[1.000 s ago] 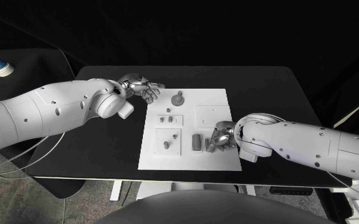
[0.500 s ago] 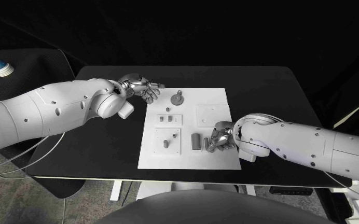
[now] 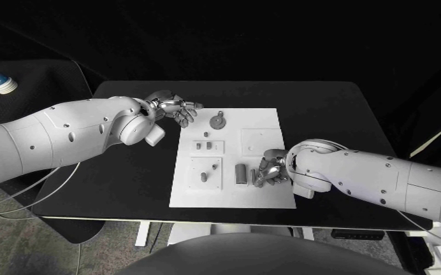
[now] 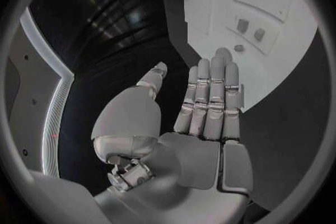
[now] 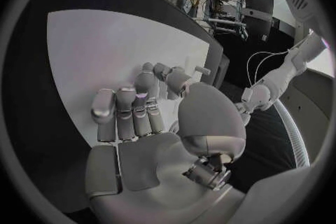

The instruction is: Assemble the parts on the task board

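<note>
Two hands in frame, no readable writing or labels anywhere. Nearest: right hand (image 3: 272, 168) sits over the near right part of the task board (image 3: 266, 202), fingers (image 5: 155, 81) partly curled just beside a small grey part (image 5: 201, 70), peg-like, still on the board; the hand holds nothing. Just beside those fingers, on the inboard side, a dark cylinder part (image 3: 241, 174) lies flat, long axis running near-to-far. Beyond it, small pegs (image 3: 208, 144) stand in the raised square blocks. A flat teardrop part (image 3: 218, 121) lies at the far edge, narrow end pointing away. Left hand (image 3: 176, 110) hovers at the board's far left corner, fingers (image 4: 210, 95) straight and together, thumb apart, holding nothing. Versus half a second ago: no visible shift in hands or parts.
</note>
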You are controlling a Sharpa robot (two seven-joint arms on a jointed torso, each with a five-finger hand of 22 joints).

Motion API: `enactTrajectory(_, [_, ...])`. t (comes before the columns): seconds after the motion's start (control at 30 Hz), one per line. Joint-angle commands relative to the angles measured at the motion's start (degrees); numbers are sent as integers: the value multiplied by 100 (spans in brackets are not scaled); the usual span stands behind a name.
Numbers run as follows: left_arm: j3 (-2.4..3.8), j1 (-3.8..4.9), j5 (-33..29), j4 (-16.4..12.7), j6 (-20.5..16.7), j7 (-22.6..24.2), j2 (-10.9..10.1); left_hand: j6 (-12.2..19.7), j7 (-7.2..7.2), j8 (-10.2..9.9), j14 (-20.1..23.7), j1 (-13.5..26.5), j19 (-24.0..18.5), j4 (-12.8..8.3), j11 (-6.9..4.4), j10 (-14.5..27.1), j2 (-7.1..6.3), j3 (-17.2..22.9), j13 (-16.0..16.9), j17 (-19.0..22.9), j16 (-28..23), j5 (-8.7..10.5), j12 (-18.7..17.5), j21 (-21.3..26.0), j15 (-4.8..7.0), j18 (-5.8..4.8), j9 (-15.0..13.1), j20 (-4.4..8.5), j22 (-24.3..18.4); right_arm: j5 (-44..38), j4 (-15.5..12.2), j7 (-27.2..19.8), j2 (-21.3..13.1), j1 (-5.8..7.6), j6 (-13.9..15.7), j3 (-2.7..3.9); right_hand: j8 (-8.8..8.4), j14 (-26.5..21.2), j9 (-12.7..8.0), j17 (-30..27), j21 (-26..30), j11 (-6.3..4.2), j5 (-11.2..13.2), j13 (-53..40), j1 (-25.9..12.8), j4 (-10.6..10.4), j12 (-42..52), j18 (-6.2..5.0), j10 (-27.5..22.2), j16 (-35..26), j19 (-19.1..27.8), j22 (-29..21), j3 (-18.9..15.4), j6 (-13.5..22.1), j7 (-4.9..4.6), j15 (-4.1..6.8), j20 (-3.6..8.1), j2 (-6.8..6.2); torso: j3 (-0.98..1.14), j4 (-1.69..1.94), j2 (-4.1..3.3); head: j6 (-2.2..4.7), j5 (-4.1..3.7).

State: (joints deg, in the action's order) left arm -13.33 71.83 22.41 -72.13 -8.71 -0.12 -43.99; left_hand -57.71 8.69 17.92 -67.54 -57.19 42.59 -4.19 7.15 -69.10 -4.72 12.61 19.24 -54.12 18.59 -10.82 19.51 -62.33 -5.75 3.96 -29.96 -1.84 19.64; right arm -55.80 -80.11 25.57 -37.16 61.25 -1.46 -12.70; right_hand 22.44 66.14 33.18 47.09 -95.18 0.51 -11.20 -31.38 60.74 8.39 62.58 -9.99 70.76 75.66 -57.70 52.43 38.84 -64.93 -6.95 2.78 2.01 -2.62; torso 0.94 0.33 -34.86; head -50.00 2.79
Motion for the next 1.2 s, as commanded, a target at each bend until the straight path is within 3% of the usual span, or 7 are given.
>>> enactTrajectory(0.03, [3, 7, 12, -11, 67, 19, 7, 43, -6, 27, 47, -60, -28, -7, -4, 47, -12, 30, 8, -5, -31, 18, -24, 20, 6, 110, 9, 1, 6, -198, 32, 115, -5, -73, 44, -50, 27, 43, 3, 10, -811, 4, -19, -6, 244, 6, 35, -501, 47, 29, -22, 9, 32, -44, 5, 9, 29, 179, 2, -1, 2, 0, -1])
enactTrajectory(0.4, [3, 7, 13, 6, 59, 46, 8, 44, -6, 27, 47, -61, -29, -6, -4, 48, -13, 31, 8, -6, -31, 18, -24, 20, 6, 110, 9, 0, 6, -106, -99, -184, -182, -73, 324, -47, 20, 49, 2, 10, -814, 4, -10, -3, 248, 8, 32, -501, 47, 28, -26, 19, 16, -33, -2, 10, 30, 130, 0, -1, 1, 0, 3])
enactTrajectory(0.53, [3, 7, 13, 23, 29, 74, 11, 44, -6, 27, 48, -61, -29, -6, -4, 48, -14, 32, 8, -6, -31, 18, -24, 20, 6, 109, 9, 0, 6, 29, -210, -452, -315, -67, 465, -35, -30, 31, -9, 3, -800, 21, 4, 20, 251, -2, -11, -501, -10, 3, -25, 38, -40, 49, -26, 1, 32, -24, 2, -3, 5, 0, 9])
enactTrajectory(0.77, [3, 6, -4, 86, -24, 137, 20, 45, -6, 27, 48, -62, -30, -6, -4, 49, -17, 32, 9, -6, -31, 19, -24, 21, 5, 109, 10, 0, 6, 75, -375, -788, -495, 15, 703, 68, -180, -35, -51, -8, -745, 72, 45, 61, 125, -72, -82, -501, -121, -56, -4, 52, -259, 305, -99, -46, 26, -386, 4, -6, 7, 0, -5])
enactTrajectory(0.83, [3, 6, -33, 110, -51, 166, 26, 46, -6, 27, 48, -62, -30, -6, -4, 49, -18, 32, 9, -6, -31, 19, -24, 21, 5, 109, 10, 0, 6, -9, -352, -950, -519, 50, 794, 76, -203, -46, -59, -9, -738, 78, 50, 65, 91, -84, -89, -501, -132, -64, 1, 53, -298, 346, -107, -52, 23, -429, 2, -6, 7, 5, -14])
enactTrajectory(1.03, [3, 6, -107, 199, -130, 320, 49, 65, -3, 23, 106, -80, -64, -13, 5, 89, -30, 48, 1, 10, -66, 18, -43, 41, -9, 102, 15, -5, -1, 151, -215, -1442, -566, 70, 1019, 114, -227, -56, -66, -10, -731, 83, 56, 70, 61, -88, -95, -501, -141, -73, 9, 54, -342, 391, -115, -59, 20, -482, 2, 0, 4, 113, -41])
enactTrajectory(1.2, [4, 5, -255, 285, -199, 490, 77, 120, -13, 27, 394, -121, -270, -12, 33, 213, -26, 117, -23, 113, -204, 17, -93, 155, -82, 50, 25, -44, -39, 234, 153, -2185, -472, 77, 1049, 270, -248, -217, -65, -61, -640, 140, 47, 149, 103, -79, -242, -501, -330, -204, 116, 23, -352, 439, -117, -107, 6, -473, 3, -6, 6, 252, -70])
